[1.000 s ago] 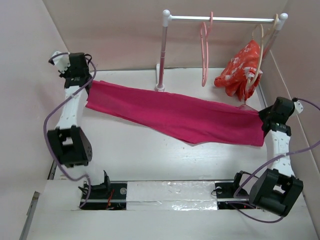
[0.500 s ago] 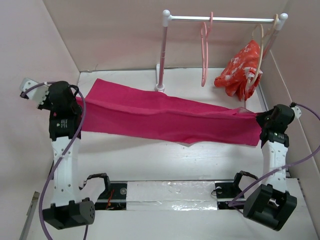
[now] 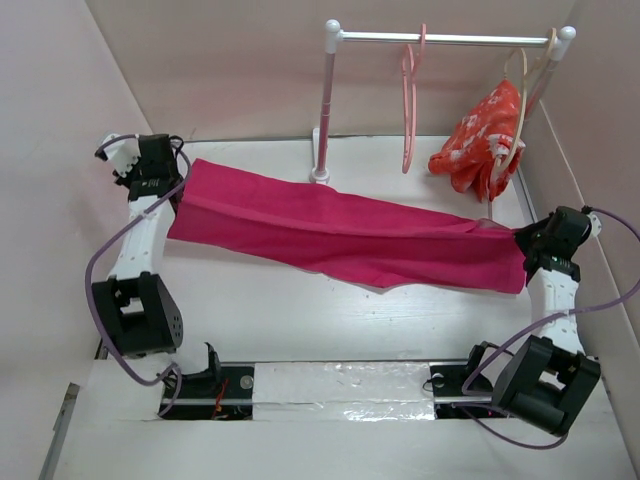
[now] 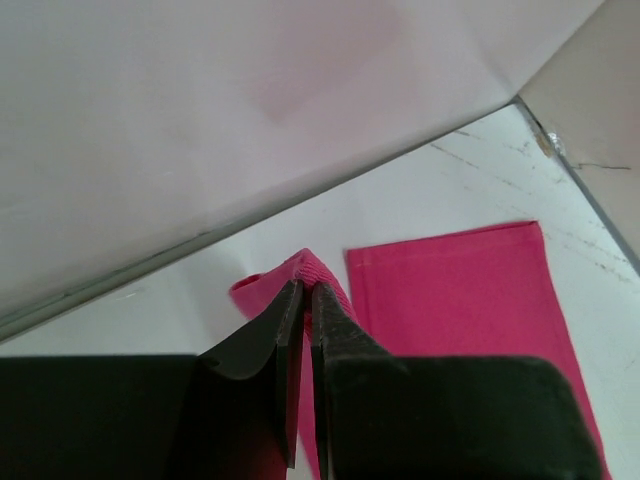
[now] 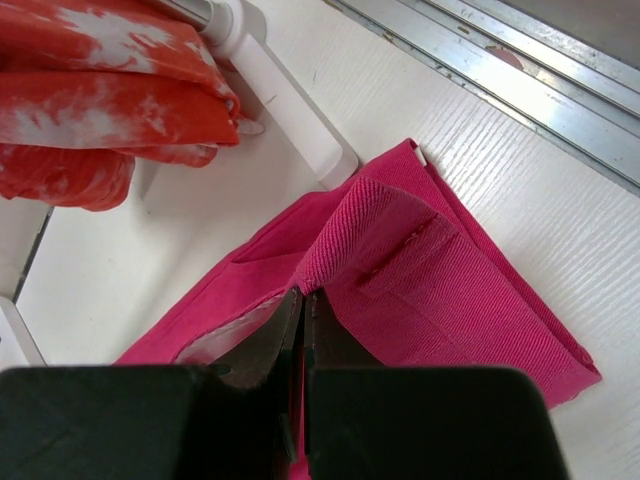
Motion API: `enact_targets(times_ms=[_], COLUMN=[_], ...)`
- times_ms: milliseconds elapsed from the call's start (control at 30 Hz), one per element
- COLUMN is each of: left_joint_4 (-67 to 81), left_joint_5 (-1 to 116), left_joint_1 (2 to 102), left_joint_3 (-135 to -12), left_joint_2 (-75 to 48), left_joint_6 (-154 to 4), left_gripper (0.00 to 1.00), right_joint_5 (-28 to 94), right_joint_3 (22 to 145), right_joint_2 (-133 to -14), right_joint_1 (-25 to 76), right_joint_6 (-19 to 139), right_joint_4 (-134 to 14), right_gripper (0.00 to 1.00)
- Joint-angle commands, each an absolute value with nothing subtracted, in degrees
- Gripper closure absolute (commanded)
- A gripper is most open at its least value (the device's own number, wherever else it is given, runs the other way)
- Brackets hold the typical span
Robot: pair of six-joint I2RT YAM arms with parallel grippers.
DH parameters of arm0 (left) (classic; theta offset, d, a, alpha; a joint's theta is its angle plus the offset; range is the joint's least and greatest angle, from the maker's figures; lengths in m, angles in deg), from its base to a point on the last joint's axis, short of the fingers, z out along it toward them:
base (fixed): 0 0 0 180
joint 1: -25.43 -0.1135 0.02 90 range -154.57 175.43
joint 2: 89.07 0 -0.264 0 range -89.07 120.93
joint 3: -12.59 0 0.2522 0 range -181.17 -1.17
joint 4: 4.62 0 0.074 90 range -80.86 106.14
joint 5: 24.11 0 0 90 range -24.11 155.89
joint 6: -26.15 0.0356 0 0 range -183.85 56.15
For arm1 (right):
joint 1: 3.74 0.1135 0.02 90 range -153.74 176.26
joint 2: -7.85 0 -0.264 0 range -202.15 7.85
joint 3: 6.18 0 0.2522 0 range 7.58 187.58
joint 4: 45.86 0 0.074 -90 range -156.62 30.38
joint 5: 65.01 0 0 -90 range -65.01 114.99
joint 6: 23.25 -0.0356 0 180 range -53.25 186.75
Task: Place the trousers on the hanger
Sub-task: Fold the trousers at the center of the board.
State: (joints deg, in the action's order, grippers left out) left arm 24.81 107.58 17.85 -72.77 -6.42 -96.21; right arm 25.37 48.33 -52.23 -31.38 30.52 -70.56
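Observation:
The magenta-pink trousers (image 3: 345,232) are stretched across the table from far left to right. My left gripper (image 3: 183,182) is shut on their left end, which shows pinched in the left wrist view (image 4: 305,290). My right gripper (image 3: 520,240) is shut on their right end, the waistband (image 5: 390,245), pinched between the jaws in the right wrist view (image 5: 303,296). The salmon-pink hanger (image 3: 409,100) hangs empty on the rail (image 3: 450,39) at the back, beyond the trousers' middle.
A beige hanger (image 3: 525,75) with a red-orange floral garment (image 3: 482,140) hangs at the rail's right end; the garment also shows in the right wrist view (image 5: 100,90). The rack's white post (image 3: 325,110) and foot (image 5: 280,95) stand behind the trousers. Pink walls close in on the left and right.
My left arm has shifted only a little at the far left, still holding the trousers' left end. The right gripper has barely moved.

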Motion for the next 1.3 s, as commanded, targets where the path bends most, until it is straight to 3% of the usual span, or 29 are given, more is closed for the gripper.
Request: enact_targets(times_ms=[0,267,1033,1100,1267], left_joint_4=[18.82,15.13,14.24,14.50,13.10], left_joint_5=[107.55,105.62,101.57,100.43,99.38], left_joint_1=[17.60,17.60,21.30,21.30,21.82], left_joint_3=[-78.86,-84.31,-110.33,-111.73,-111.74], left_joint_2=[-2.86,5.49,35.90,37.84,37.23], left_joint_6=[-95.32,-94.88,-93.74,-93.03,-91.28], left_gripper=[1.00,1.00,1.00,0.96,0.83], right_joint_5=[24.46,23.32,14.53,14.00,15.93], right_joint_3=[50.12,50.29,66.55,65.59,64.44], right_joint_2=[-53.67,-59.11,-83.91,-83.65,-81.63], right_joint_1=[-32.39,-32.39,-24.22,-24.22,-24.22], right_joint_6=[31.50,30.80,32.38,32.29,31.59], right_joint_4=[-63.40,-60.24,-60.85,-60.24,-58.30], right_gripper=[1.00,1.00,1.00,1.00,0.80])
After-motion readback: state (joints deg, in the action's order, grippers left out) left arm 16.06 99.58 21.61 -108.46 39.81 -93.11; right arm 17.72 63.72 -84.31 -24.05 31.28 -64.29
